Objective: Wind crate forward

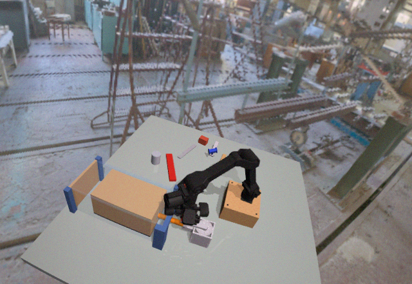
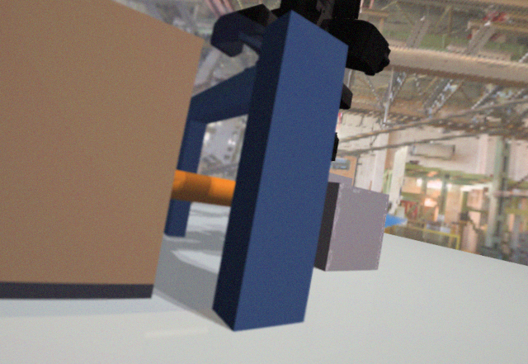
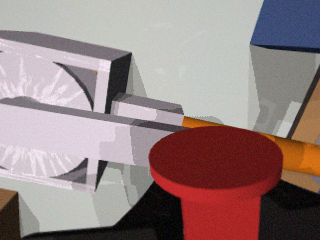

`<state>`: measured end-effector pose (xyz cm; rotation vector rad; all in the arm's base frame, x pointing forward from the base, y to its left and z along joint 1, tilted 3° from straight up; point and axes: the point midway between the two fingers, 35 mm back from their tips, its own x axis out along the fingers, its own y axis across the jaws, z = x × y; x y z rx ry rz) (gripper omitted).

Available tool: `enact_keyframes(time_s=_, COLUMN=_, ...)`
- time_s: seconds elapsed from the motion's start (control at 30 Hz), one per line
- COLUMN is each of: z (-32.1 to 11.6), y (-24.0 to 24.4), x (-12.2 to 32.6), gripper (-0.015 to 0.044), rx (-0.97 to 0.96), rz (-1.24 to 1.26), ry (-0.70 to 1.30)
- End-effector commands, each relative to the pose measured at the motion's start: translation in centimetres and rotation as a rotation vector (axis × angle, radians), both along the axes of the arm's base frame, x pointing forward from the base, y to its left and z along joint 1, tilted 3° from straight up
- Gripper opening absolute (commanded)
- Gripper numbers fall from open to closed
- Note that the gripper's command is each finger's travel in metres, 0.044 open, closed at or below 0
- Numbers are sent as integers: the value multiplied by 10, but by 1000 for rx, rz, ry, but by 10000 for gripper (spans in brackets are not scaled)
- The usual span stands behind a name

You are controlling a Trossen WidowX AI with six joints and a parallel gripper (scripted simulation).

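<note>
The tan crate (image 1: 129,194) (image 2: 85,138) (image 3: 307,120) sits flat in the clear-panelled cubby, with a gap between its front and the blue steel frame (image 1: 159,236) (image 2: 294,172) (image 3: 287,25). An orange strap (image 1: 171,220) (image 2: 205,187) (image 3: 295,152) runs from it towards the grey winch (image 1: 201,237) (image 2: 358,228) (image 3: 65,45). The pale winch handle (image 3: 75,122) lies across the winch top, its arm pointing towards the frame; the key end is hidden. My gripper (image 3: 196,164) is shut on the handle's red knob (image 3: 217,160); the knob's flat top stands above the fingers.
The arm stands on a tan base block (image 1: 237,209) beside the winch. A red bar (image 1: 170,167), a grey cylinder (image 1: 155,158), a grey strip (image 1: 187,151), a red block (image 1: 203,140) and a blue spool-like piece (image 1: 212,151) lie farther back. Blue posts with a tan panel (image 1: 84,181) stand behind the crate.
</note>
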<state>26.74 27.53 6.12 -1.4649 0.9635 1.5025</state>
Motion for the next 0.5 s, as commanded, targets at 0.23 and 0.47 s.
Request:
enact_keyframes(time_s=0.23, z=5, y=32, x=-11, gripper=0, rx=43, rz=22, ry=2)
enact_keyframes(time_s=0.47, z=6, y=40, x=-16, gripper=0, rx=44, rz=22, ry=2)
